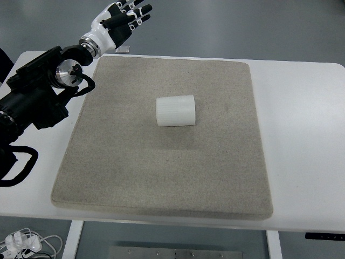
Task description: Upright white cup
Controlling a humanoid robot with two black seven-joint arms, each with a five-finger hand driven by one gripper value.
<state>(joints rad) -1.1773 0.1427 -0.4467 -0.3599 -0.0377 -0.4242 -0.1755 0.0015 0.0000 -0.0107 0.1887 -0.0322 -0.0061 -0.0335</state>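
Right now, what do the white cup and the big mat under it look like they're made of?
The white cup looks like matte plastic, maybe paper: fine ridges run around its side, no shine. The mat looks like grey-beige felt or woven fabric, with a speckled, fuzzy surface and soft rounded corners.

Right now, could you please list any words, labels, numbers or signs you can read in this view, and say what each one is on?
No readable text is visible.
Ribbed white plastic cup, lying on its side: no print.
Beige felt mat and white table: no markings.
Small dark flat object at the table's far edge, partly behind the left hand: too small to read.
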